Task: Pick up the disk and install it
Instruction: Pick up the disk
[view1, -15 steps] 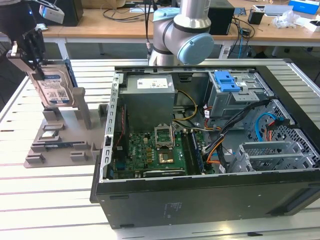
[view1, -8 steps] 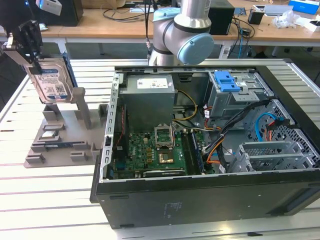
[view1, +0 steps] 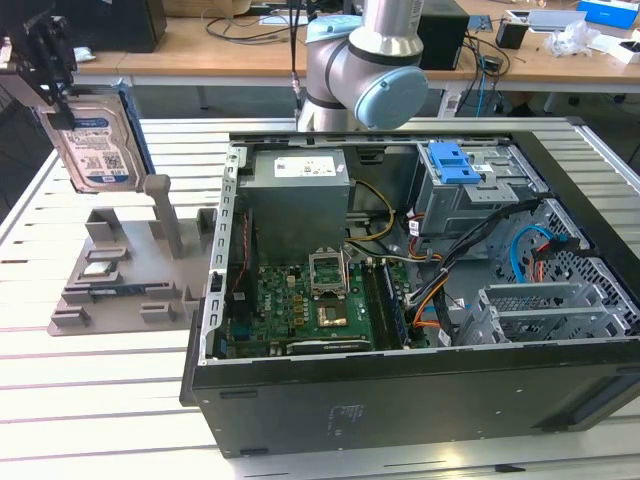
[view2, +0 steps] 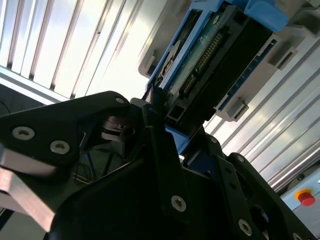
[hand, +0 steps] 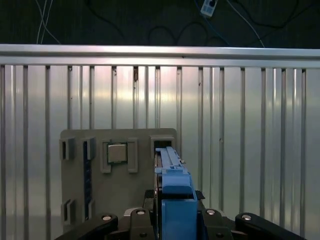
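Note:
The disk (view1: 96, 140), a silver drive with a white-and-blue label and a blue frame, hangs upright at the exterior view's far left. It sits above the grey holder plate (view1: 120, 270), clear of the plate's slots. My gripper (view1: 60, 105) is shut on its upper end. In the first wrist view the disk (hand: 172, 187) appears edge-on between the black fingers (hand: 127, 220), over the plate's slot (hand: 161, 144). The second wrist view shows the disk's connector edge (view2: 210, 57) reaching out past my gripper (view2: 165, 125).
An open computer case (view1: 400, 385) lies right of the plate, with a drive cage and blue latch (view1: 452, 160) at its back right. A small square chip (hand: 117, 152) sits in the holder plate. The arm's base (view1: 365, 60) stands behind the case on the slatted table (view1: 100, 400).

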